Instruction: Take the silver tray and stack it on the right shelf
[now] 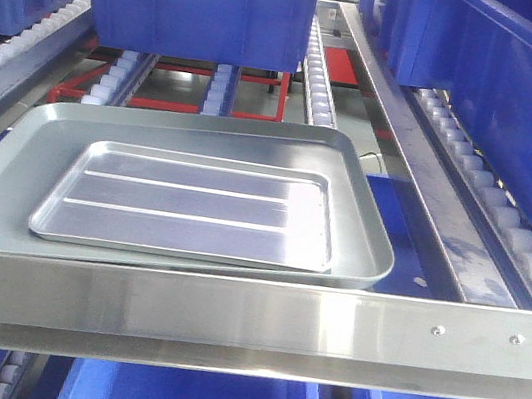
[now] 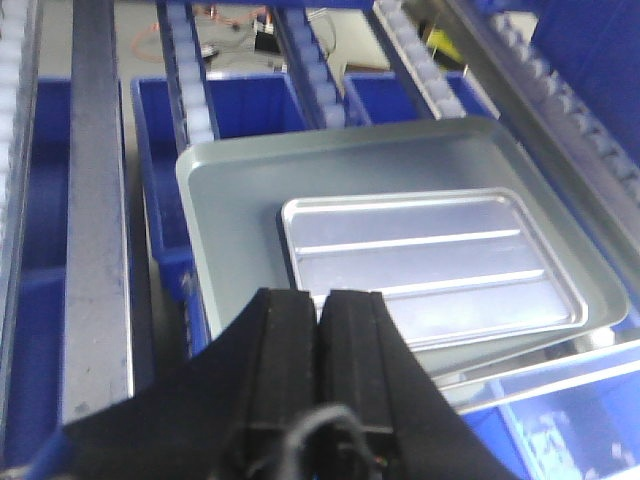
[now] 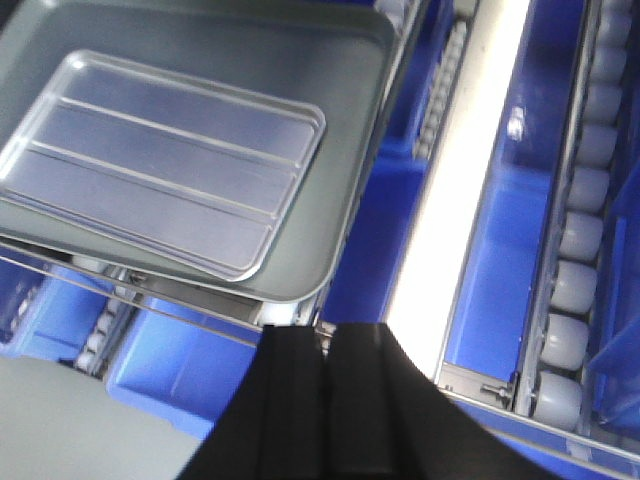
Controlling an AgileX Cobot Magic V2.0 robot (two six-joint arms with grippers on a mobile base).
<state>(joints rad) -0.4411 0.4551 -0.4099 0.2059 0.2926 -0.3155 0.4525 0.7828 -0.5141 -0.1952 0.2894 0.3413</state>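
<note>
1. Steel racking fills the front view, with blue bins [image 1: 201, 2] standing at the back on rails of white rollers [image 1: 318, 76] and more blue bins below.
2. At the left and centre, a larger dull grey tray [image 1: 4, 189] rests on the rack level just behind the wide front bar.
3. Inside that grey tray lies the silver tray [image 1: 194, 208], flat on its base and touching the grey tray's floor, set a little right of the grey tray's middle.
4. Its long axis runs left to right, roughly parallel to the front bar; its short sides face the left and right rails.
5. It is a shiny, shallow rectangle with rounded corners and a rolled rim, and two long raised ridges run along its length across the base.
6. In front, the right shelf [image 1: 227, 315] shows its brushed-steel front bar, with two small screws [image 1: 438, 330] toward its right end.
7. To the right, a roller rail slopes back beside a tall blue bin wall.
8. The left pincer [image 2: 322, 330] hangs above the near edge of the grey tray, its black fingers pressed together and holding nothing.
9. The right pincer [image 3: 325, 370] sits off the grey tray's corner over the blue bins, its fingers likewise closed together and empty.
</note>
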